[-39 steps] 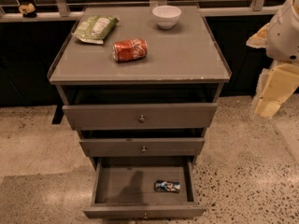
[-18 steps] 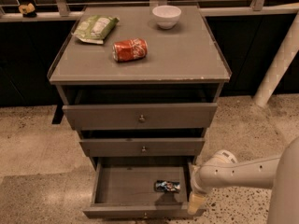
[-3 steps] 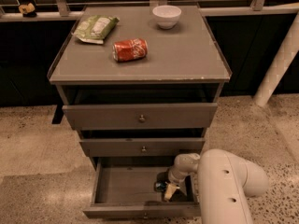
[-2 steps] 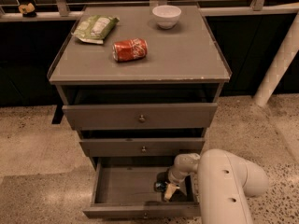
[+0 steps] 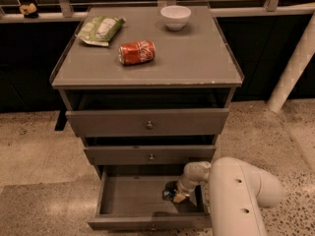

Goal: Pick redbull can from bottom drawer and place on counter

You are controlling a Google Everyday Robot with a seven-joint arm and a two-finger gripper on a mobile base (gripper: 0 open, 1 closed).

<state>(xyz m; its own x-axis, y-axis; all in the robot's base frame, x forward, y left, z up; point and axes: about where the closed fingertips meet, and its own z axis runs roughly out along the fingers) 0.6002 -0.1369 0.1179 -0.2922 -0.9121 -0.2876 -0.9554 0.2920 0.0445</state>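
The bottom drawer (image 5: pixel 129 196) is pulled open at the foot of the cabinet. The redbull can (image 5: pixel 168 195), small, blue and silver, lies at the drawer's right side, mostly hidden. My gripper (image 5: pixel 178 196) is down inside the drawer right at the can, at the end of my white arm (image 5: pixel 236 193), which reaches in from the lower right. The counter (image 5: pixel 197 58) is the flat grey top of the cabinet, well above the gripper.
On the counter lie an orange-red soda can (image 5: pixel 137 52) on its side, a green snack bag (image 5: pixel 101 29) and a white bowl (image 5: pixel 175 16). The two upper drawers (image 5: pixel 147 124) are slightly out above the gripper. A white post (image 5: pixel 293 70) stands at the right.
Over the earlier frames my arm came from the right, down into the bottom drawer, and reached the can. In the last second my gripper has been closing on the can.
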